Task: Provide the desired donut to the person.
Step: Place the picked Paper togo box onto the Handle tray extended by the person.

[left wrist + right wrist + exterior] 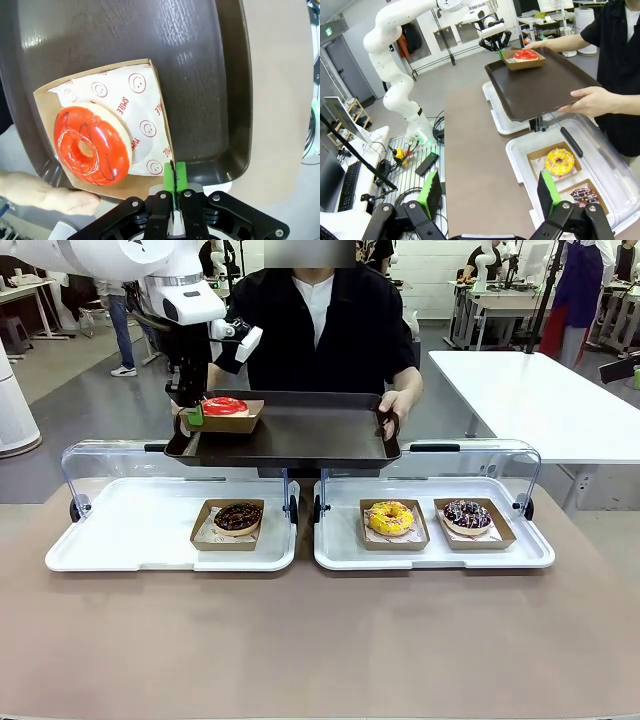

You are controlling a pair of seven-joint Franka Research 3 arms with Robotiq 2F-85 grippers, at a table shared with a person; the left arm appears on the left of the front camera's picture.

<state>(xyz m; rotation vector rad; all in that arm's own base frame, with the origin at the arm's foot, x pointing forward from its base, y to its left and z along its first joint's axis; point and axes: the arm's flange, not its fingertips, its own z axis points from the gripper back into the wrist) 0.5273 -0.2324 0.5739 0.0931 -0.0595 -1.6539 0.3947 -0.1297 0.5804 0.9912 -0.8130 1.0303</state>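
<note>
The person [320, 330] in a black top holds a dark brown serving tray [300, 430] by both ends, above the display trays. At its left end sits a red-glazed donut [224, 406] in a cardboard boat [240, 423] lined with printed paper. My left gripper [193, 418] is shut on the boat's rim. The left wrist view shows the green pads [180, 172] pinching the cardboard edge beside the donut [92, 145], with the person's hand [50, 197] under the tray's edge. My right gripper [488, 195] stands open over the brown table, holding nothing.
Two white display trays [120, 530] with raised clear lids lie on the brown table. The left one holds a chocolate donut [238, 517]; the right one holds a yellow donut [390, 517] and a dark sprinkled donut [467, 514]. A white table [540, 400] stands at the back right.
</note>
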